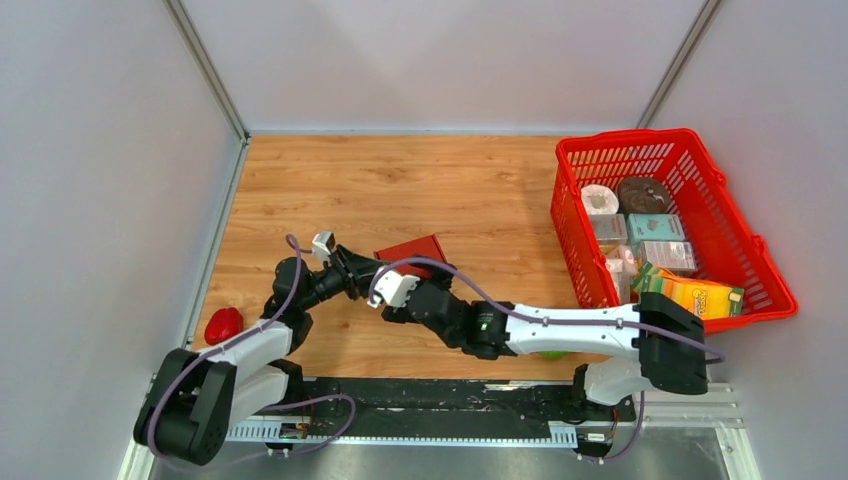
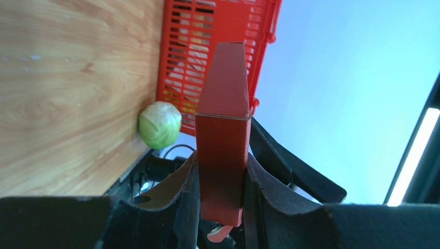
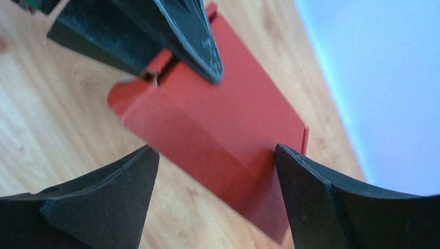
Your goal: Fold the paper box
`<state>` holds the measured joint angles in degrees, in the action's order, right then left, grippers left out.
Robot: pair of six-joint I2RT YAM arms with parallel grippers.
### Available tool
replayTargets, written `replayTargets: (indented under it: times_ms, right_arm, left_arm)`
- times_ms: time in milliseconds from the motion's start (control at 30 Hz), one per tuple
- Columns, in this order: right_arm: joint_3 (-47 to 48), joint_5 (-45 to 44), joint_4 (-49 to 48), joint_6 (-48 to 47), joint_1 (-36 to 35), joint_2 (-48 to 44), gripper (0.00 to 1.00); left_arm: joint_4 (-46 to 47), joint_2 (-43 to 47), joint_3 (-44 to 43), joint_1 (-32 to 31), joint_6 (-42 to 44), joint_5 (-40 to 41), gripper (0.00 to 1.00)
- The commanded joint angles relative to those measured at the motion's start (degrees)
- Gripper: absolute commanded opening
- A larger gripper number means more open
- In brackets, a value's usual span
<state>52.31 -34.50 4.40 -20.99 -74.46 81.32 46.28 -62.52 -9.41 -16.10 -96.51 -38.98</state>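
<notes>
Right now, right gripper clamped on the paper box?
No, the right gripper stands wide open by the paper box; the left gripper holds it.

The counter [image 1: 450, 190] is a wood-grain top, boxed in by plain grey walls [image 1: 100, 150]. Over on the right there's a bright red plastic mesh basket [image 1: 745, 250] with a bunch of stuff in it: a white roll [image 1: 600, 200], a dark round thing [image 1: 643, 194] right next to it, a teal box [image 1: 655, 227], a pinkish box [image 1: 668, 256], and an orange-and-green carton [image 1: 697, 294] lying at the near end. A small glossy red pepper [image 1: 223, 324] sits alone by the left edge, well apart from the basket. The left wrist view also catches a pale green leafy ball [image 2: 160, 124], sprout or tiny cabbage, on the counter near the basket.
</notes>
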Motion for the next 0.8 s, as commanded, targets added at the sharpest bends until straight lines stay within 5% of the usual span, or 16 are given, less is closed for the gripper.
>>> replayTargets:
  times_ms: [0, 267, 333, 467, 600, 767]
  right_arm:
    - [-2.38, -13.91, -19.93, -16.16, -3.94, 3.23, 0.87]
    - [-6.78, -21.39, -42.70, -31.90, -5.79, 8.77, 0.70]
    - [-7.40, -22.53, -46.06, -33.50, -6.14, 9.21, 0.66]
    - [-7.67, -22.19, -45.18, -31.65, -7.28, 8.68, 0.46]
    - [-7.67, -22.80, -44.92, -31.30, -7.90, 8.95, 0.38]
    - [-7.05, -22.63, -34.41, -20.98, -7.72, 5.18, 0.34]
  left_arm:
    - [-4.26, 6.53, -0.35, 0.28, -3.07, -4.78, 0.27]
    - [-7.43, 9.17, 0.27, 0.72, -2.98, -5.40, 0.28]
    - [-7.35, 9.17, 0.36, 0.81, -2.81, -5.14, 0.34]
    - [-9.54, 10.57, 0.09, 0.80, -1.49, -4.26, 0.44]
    - [-14.80, 12.77, -1.84, 0.80, 4.46, -3.91, 0.56]
    - [-38.41, 22.49, -7.45, 0.80, 20.28, 0.73, 0.67]
